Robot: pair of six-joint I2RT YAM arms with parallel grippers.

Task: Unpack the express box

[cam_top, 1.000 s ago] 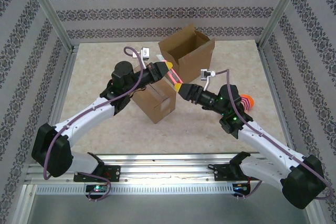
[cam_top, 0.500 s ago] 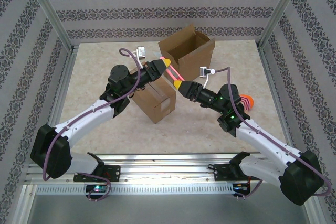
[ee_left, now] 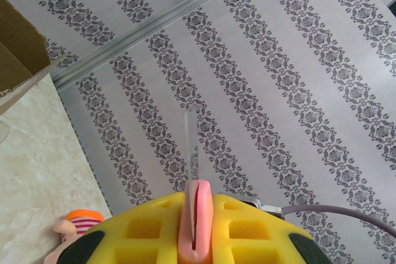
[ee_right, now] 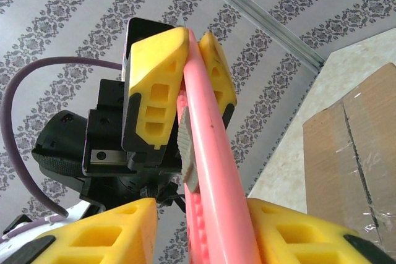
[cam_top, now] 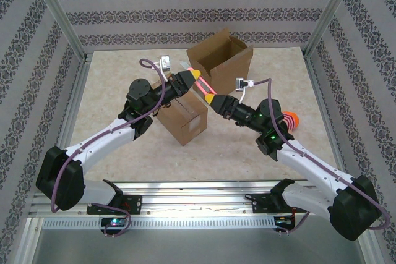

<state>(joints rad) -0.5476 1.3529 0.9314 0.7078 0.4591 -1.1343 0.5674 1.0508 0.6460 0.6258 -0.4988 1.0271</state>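
We are working with two arms over one table [cam_top: 124, 146] and counting two boxes, one knife and one toy. Left of centre in the top view, our left claw [cam_top: 193, 76] is clamping the upper end of the pink knife [cam_top: 202, 88]. In the left wrist view the knife [ee_left: 197, 214] is sitting tight between the yellow fingers [ee_left: 148, 233]. At the centre of the frame the taped box [cam_top: 185, 122] is standing shut on the table, just below that claw. The open box [cam_top: 223, 60] is standing at upper centre, flaps up. Right of centre, our right claw [cam_top: 211, 99] is closing on the knife's lower end. At far right the striped toy [cam_top: 289, 119] is lying beside the right arm.
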